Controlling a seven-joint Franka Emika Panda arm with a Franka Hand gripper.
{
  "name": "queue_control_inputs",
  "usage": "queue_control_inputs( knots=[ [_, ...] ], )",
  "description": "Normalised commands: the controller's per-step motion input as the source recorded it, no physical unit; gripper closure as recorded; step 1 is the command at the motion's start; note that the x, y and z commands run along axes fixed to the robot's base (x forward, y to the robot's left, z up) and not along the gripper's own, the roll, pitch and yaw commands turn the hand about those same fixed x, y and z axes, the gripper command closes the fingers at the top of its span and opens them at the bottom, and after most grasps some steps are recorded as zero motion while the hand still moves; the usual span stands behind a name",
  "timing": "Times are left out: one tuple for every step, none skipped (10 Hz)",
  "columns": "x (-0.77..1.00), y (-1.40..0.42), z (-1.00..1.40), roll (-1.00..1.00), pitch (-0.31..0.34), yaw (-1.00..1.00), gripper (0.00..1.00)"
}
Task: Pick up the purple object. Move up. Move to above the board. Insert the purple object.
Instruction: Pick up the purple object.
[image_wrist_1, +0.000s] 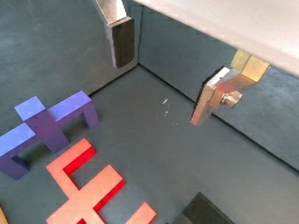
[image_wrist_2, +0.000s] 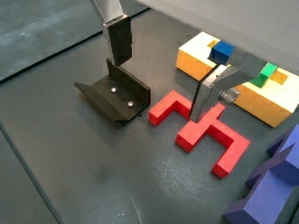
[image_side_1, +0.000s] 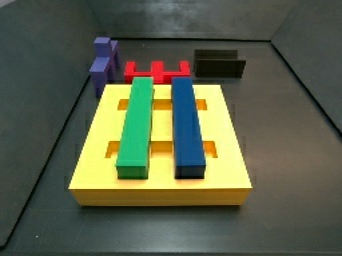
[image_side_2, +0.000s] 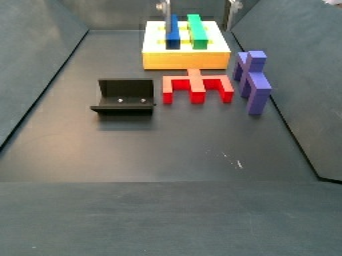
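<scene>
Wrist view, gripper: you see the gripper (image_wrist_1: 166, 77) over bare dark floor, fingers spread wide, nothing between the silver plates.
Wrist view, purple object: the purple object (image_wrist_1: 45, 129) stands upright on the floor, off to one side of the gripper and not touched by it.
Wrist view, red piece: the red notched piece (image_wrist_1: 93, 188) lies just beside the purple object.

Wrist view, gripper: here too you see the gripper (image_wrist_2: 170, 68) parted and empty, one finger (image_wrist_2: 119, 39) above the fixture (image_wrist_2: 115, 92).
Wrist view, board: the board (image_wrist_2: 236, 81) sits beyond the red piece (image_wrist_2: 201, 129), partly behind a finger.
Wrist view, purple object: it (image_wrist_2: 274, 183) shows at the frame's edge, near the red piece.

Side view, board: your yellow board (image_side_1: 163, 190) carries a green bar (image_side_1: 136, 121) and a blue bar (image_side_1: 186, 122) side by side.
Side view, purple object: it (image_side_1: 103, 61) lies behind the board, beside the red piece (image_side_1: 159, 71).
Side view, fixture: behind the board (image_side_1: 219, 64).

Side view, layout: the purple object (image_side_2: 253, 78) lies between the board (image_side_2: 187, 55) and the open floor, just beside the red piece (image_side_2: 197, 87); the fixture (image_side_2: 126, 97) stands apart.
Side view, gripper: you can only see the finger tips (image_side_2: 201, 12) above the board's far edge.
</scene>
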Motion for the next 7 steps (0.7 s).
queue_control_inputs(
  knots=[
    [0.00,0.00,0.00,0.00,0.000,-0.01,0.00],
    [-0.06,0.00,0.00,-0.04,-0.073,-0.29,0.00],
    [-0.39,0.00,0.00,-0.03,-0.180,-0.25,0.00],
    [-0.56,-0.08,0.00,-0.01,-0.234,-0.27,0.00],
    [-0.57,-0.24,0.00,0.00,-0.247,-0.27,0.00],
    [-0.61,-0.30,0.00,0.00,-0.246,-0.26,0.00],
    [-0.57,-0.35,-0.04,0.00,-0.210,-0.29,0.00]
  ],
)
